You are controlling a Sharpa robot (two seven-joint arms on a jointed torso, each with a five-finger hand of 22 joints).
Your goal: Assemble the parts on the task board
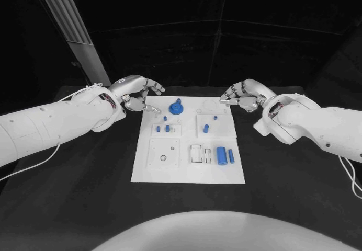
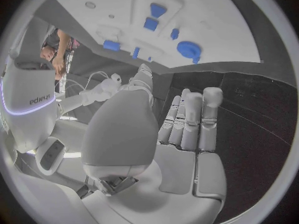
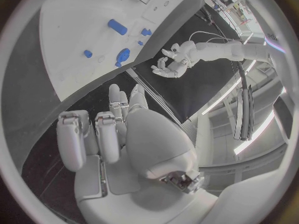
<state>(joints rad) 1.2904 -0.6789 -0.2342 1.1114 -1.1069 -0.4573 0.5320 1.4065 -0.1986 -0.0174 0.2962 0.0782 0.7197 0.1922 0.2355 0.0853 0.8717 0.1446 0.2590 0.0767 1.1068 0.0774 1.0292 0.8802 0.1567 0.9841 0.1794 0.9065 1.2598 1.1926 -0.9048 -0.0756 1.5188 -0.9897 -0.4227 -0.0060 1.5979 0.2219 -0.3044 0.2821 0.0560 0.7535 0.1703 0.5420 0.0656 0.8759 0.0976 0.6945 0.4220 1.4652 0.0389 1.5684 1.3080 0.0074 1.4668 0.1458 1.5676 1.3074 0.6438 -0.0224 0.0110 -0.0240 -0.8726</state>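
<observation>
Both hands are being held off the task board (image 1: 189, 175) at its far corners, nothing gripped. Left hand (image 1: 138, 93) is hovering just beside the far-left corner, fingers loosely curled and apart, empty. Right hand (image 1: 242, 95) is hovering by the far-right corner, likewise empty, fingers apart.

Parts are lying on the board: blue round knob piece (image 1: 177, 108) at far centre, blue cylinder (image 1: 221, 155) w/ a thinner blue peg (image 1: 230, 155) on the right, small blue pegs (image 1: 162, 128) left of centre.

Step judged: approach/first pick, not yet begun. To be done well: one part to be chosen, likely the knob piece nearest the left hand; fingers to be lowered straight over it, neighbouring pegs not to be nudged.

Hard to make out: board sockets and recesses are being seen only faintly; whether the small pegs are seated or loose can't be told.
</observation>
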